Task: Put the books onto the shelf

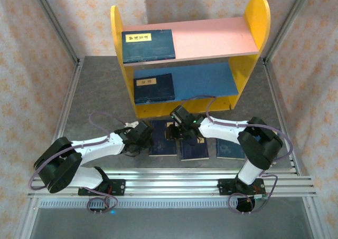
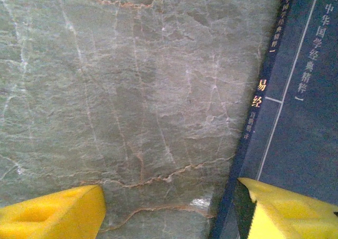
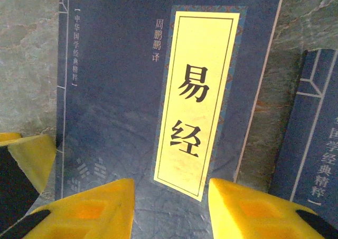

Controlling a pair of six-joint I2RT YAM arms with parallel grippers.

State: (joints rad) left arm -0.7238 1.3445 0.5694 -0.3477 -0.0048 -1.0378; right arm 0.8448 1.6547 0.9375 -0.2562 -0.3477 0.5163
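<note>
On the shelf (image 1: 252, 25), one book (image 1: 148, 45) lies on the pink upper board and another (image 1: 153, 87) on the blue lower board. Three dark blue books lie flat on the table in front of it: left (image 1: 162, 143), middle (image 1: 194, 149), right (image 1: 231, 150). My left gripper (image 1: 144, 136) is open at the left book's (image 2: 306, 133) spine edge, one finger (image 2: 285, 212) over the cover and the other (image 2: 53, 215) over bare table. My right gripper (image 3: 171, 212) is open low over that same book (image 3: 116, 91), its fingers (image 3: 87, 210) either side of the yellow label's (image 3: 198, 96) lower end.
The table (image 1: 95, 86) is grey-green stone with metal rails along its sides and front. Patterned walls close in the space. A yellow fingertip (image 3: 29, 154) of the left gripper sits at the book's left edge in the right wrist view. The neighbouring book (image 3: 311, 139) lies close on the right.
</note>
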